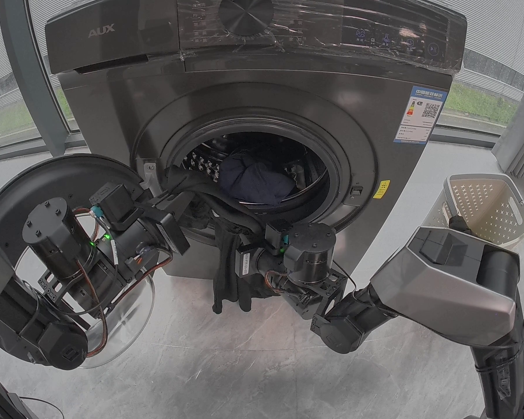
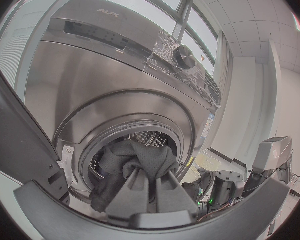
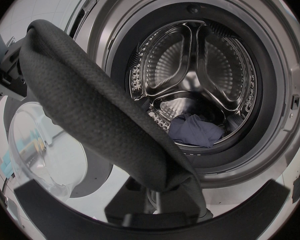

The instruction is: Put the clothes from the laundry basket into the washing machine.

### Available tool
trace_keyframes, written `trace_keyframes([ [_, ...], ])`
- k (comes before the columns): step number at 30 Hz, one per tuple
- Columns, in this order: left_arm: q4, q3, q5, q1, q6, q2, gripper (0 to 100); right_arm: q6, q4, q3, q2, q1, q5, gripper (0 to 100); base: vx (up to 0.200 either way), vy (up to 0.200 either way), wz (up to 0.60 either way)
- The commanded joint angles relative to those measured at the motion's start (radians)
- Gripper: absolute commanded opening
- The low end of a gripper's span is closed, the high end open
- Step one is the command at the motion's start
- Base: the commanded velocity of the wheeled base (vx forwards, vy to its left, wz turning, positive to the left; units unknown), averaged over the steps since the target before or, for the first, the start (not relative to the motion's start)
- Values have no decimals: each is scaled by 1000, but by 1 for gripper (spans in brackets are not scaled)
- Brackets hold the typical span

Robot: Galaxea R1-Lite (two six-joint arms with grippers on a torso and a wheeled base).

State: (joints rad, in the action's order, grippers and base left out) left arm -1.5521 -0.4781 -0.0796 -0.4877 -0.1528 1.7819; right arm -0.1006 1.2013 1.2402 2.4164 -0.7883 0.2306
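Observation:
A long black garment [image 1: 227, 274] is stretched between my two grippers in front of the washing machine [image 1: 355, 123]. My left gripper [image 1: 172, 184] is shut on one end at the left rim of the round opening; in the left wrist view its fingertips [image 2: 151, 174] pinch the bunched cloth [image 2: 146, 157]. Below the opening's lower rim, my right gripper [image 1: 241, 254] is shut on the other part, whose loose end hangs toward the floor. The cloth [image 3: 90, 104] covers only the fingertips of the right gripper [image 3: 155, 197]. A dark blue garment [image 1: 253, 178] [image 3: 193, 130] lies inside the drum.
The machine's door [image 1: 58, 176] stands swung open to the left, behind my left arm, its glass bowl [image 3: 46, 150] facing out. A white laundry basket [image 1: 495, 205] sits on the floor at the right, behind my right arm. Pale tiled floor lies in front.

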Motion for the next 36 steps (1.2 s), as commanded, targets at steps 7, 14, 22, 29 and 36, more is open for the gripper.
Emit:
trace_keyframes([
  [7, 0, -1, 0, -3, -1, -4, 0, -4, -2, 18, -6, 0, -1, 100, 0, 0, 0],
  [14, 0, -1, 1, -6, -2, -6, 0, -7, -3, 21, -5, 6, 1, 100, 0, 0, 0],
  [22, 0, -1, 0, -5, -2, -4, 0, -8, -2, 22, 0, 1, 12, 100, 0, 0, 0],
  [29, 0, -1, 0, -5, -2, -6, 0, -8, 0, 19, 9, -5, 15, 0, 0, 0, 0],
  [36, 0, -1, 0, -3, -1, -2, 0, -7, 0, 12, 3, -19, 15, 0, 0, 0, 0],
])
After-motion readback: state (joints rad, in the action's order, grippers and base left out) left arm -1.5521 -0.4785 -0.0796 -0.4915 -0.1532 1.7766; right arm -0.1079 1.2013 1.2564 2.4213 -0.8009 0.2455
